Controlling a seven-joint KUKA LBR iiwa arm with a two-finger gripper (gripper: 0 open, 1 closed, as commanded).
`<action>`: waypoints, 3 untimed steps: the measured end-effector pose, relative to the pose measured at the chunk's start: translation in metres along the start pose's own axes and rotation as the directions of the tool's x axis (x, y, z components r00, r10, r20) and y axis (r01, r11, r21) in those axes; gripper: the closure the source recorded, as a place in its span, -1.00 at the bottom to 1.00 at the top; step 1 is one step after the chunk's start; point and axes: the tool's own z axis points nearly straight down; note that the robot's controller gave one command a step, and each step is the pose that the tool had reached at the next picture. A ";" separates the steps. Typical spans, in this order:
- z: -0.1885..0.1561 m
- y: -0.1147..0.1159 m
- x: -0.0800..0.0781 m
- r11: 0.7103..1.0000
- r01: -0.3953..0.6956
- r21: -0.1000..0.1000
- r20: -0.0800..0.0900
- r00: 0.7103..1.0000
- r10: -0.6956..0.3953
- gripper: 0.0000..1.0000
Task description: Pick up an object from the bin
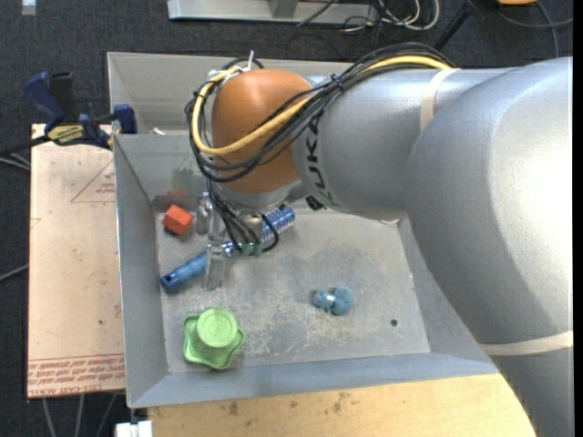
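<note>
The gripper [216, 264] hangs low over the left half of the bin [364, 262], beneath the arm's orange wrist cover and its loops of black and yellow cable. Whether it is spread or closed cannot be made out from above. Its tip stands over the middle of a blue tube-like piece [185, 272], which lies slanted on the bin floor with its lower end pointing to the left wall. The piece is mid-blue, plain on its left part and striped on its right, long and narrow, with a thicker left end. It cannot be told whether the gripper touches it. Just right of the gripper, partly under the wrist, lies the striped right end of the same blue piece. An orange-red block [177, 219] sits near the left wall, above the blue piece. A light green round lid-like thing [213, 339] rests in the near left corner, and a small pale blue lump [332, 300] lies well apart on the right. The bin floor is dull grey metal, scuffed and speckled with pale marks, with sloping walls. Around the bin the room's floor [73, 25] is dark, with cables [401, 3] trailing at the top.
</note>
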 end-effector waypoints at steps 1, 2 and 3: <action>0.049 -0.013 0.008 0.979 0.203 0.002 0.004 0.979 -0.203 -1.00; 0.068 -0.030 0.011 0.922 0.387 0.002 0.007 0.922 -0.387 -1.00; 0.067 -0.029 0.010 0.922 0.386 0.001 0.009 0.922 -0.386 1.00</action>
